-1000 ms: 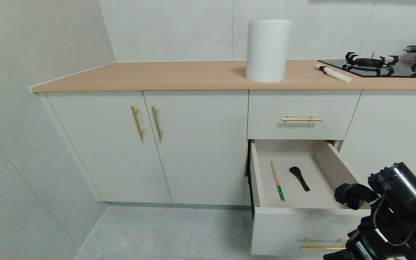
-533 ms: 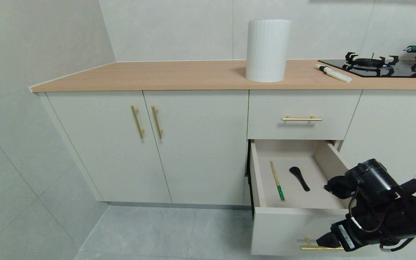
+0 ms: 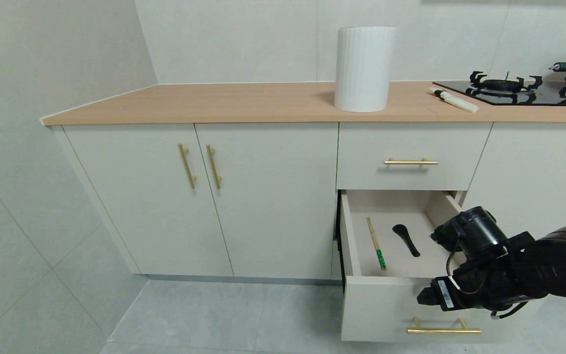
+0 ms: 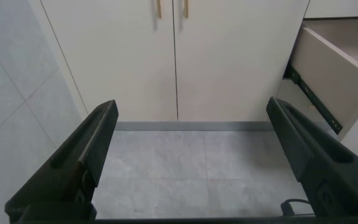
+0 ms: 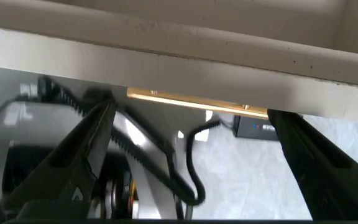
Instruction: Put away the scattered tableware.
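Chopsticks (image 3: 376, 243) lie by the left edge of the drawer (image 3: 381, 309) beside a curved black spoon (image 3: 406, 240); right gripper (image 5: 191, 112), spread wide, empty, at its smooth front.

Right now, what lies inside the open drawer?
Chopsticks with green ends and a black spoon lie side by side, apart, on the floor of the open drawer. The right arm covers the drawer's front right corner, so that part cannot be seen.

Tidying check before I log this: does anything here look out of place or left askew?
Yes. A pale utensil lies loose and slanted on the countertop beside the stove, not put away. The lower drawer stands open, holding chopsticks and a black spoon.
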